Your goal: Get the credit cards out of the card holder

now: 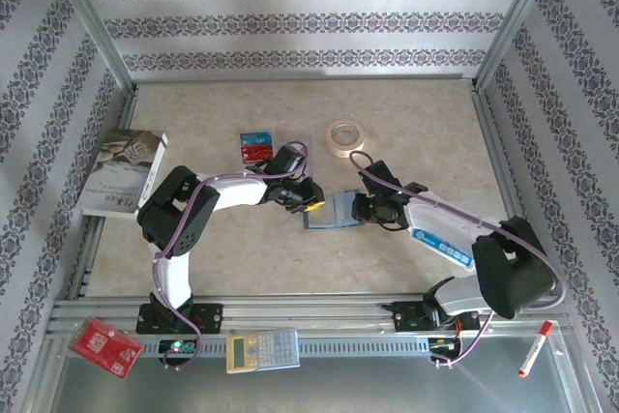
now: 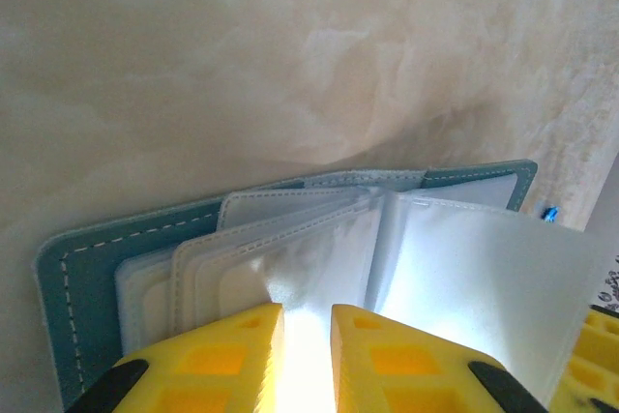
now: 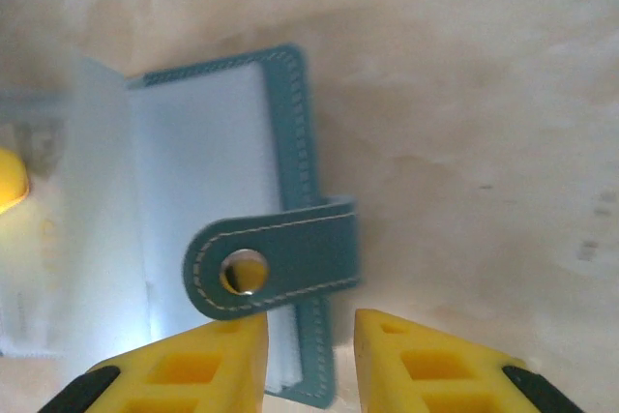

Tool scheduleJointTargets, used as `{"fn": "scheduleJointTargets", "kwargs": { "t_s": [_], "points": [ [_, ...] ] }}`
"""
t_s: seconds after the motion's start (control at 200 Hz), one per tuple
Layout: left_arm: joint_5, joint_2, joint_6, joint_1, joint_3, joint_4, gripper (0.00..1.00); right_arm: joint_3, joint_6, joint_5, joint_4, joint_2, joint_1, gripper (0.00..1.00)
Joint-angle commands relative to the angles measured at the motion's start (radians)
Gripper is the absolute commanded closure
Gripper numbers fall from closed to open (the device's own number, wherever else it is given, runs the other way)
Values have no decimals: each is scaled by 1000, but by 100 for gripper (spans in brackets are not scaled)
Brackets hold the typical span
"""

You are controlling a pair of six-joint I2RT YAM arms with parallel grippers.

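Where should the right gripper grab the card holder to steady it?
Pinch the stitched cover edge of the card holder, next to the snap tab, coming in over the table on its right. It lies open and flat, so that stiff edge is likely the safest lip to reach without crushing the clear sleeves. The right gripper sits beside it.

card holder [image 1: 329, 212] centre, tape roll [image 1: 345, 135] behind
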State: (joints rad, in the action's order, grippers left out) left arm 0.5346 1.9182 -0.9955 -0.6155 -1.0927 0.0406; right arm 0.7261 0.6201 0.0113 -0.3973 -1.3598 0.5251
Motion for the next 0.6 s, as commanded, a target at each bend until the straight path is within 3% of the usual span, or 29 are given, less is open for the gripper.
{"fn": "scheduleJointTargets", "kwargs": {
  "t_s": [0.0, 0.145, 0.27, 0.465, 0.595],
  "points": [
    [-10, 7, 42, -7, -28, 71, 78, 1, 47, 139, -60, 104, -14, 68],
    [1, -4, 64, -7, -56, 87, 77, -7, 21, 78, 0, 225, -17, 66],
    [1, -31, 70, -7, -67, 84, 77, -10, 5, -71, 88, 250, -24, 64],
    [-17, -96, 59, -6, -41, 68, 78, -17, 64, -455, 299, 78, -66, 71],
    [-40, -102, 36, -6, 11, 78, 82, 6, 61, -525, 341, -66, -71, 78]
  ]
}}
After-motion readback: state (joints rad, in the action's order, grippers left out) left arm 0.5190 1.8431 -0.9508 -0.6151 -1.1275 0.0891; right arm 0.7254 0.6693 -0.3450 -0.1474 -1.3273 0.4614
